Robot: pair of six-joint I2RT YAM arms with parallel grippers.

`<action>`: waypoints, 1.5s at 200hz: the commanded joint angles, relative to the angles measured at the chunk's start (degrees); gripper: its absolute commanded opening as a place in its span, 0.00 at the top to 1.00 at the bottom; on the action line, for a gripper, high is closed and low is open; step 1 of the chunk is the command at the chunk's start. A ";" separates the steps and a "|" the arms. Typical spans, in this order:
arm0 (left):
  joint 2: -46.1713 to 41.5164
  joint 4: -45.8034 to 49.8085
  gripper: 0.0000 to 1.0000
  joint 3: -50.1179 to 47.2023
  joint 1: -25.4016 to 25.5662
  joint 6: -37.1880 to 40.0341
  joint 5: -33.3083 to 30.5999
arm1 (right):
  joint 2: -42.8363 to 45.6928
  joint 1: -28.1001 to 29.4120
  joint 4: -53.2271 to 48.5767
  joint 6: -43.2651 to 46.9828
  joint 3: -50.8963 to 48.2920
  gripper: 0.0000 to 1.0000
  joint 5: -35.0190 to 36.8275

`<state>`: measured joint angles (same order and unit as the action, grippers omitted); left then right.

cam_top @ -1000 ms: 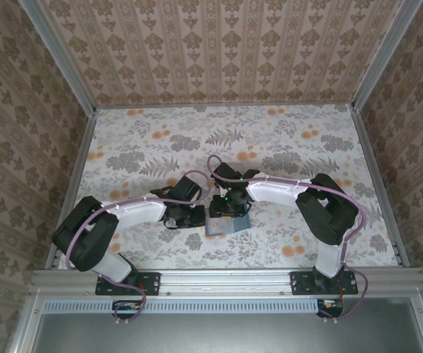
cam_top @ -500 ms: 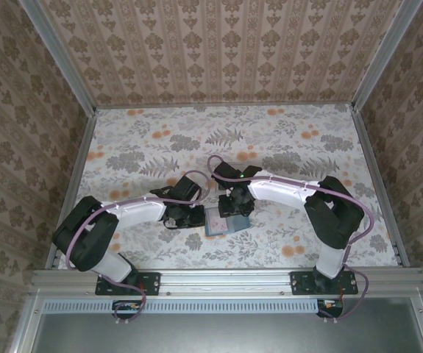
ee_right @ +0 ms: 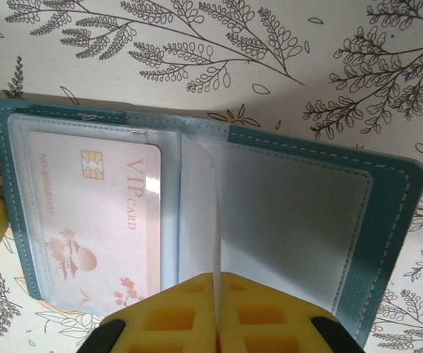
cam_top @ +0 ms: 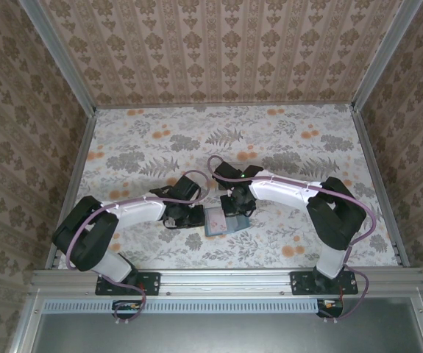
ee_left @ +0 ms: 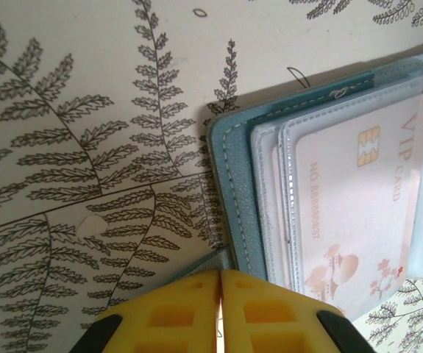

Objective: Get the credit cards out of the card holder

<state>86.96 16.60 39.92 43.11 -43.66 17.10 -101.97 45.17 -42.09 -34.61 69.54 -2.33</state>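
Teal folding card holder [ee_right: 391, 220] is lying open.
Left hand [ee_left: 220, 275] is pinching its strap tab steady; right hand [ee_right: 217, 279] is pinching a clear plastic sleeve [ee_right: 196, 206] to reach the pink card [ee_right: 101, 213].

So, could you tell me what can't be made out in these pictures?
- Right wrist view: the right fingers hide the bottom of the clear sleeve they pinch; whether a card is pinched too is unclear.
- Left wrist view: sleeves overlap behind the VIP card, hiding any further cards; the right edge cuts off the card holder.
- Top view: the card holder is small, half under the right arm.
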 commanded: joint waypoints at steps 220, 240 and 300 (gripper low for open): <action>4.53 8.80 0.88 9.28 -1.24 5.08 -1.63 | 2.45 -1.29 -3.94 1.69 -4.61 0.65 7.06; 3.46 9.65 0.88 10.16 -1.15 5.02 -1.83 | 3.14 -1.53 -3.05 1.39 -4.97 0.66 5.42; 2.33 8.22 0.87 11.61 -0.08 3.45 0.09 | 6.01 -1.51 -3.41 0.99 -3.27 0.70 3.78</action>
<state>90.56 24.71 49.67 42.35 -40.01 16.34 -98.78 43.86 -44.60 -33.01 65.12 3.79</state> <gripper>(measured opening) 0.128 0.308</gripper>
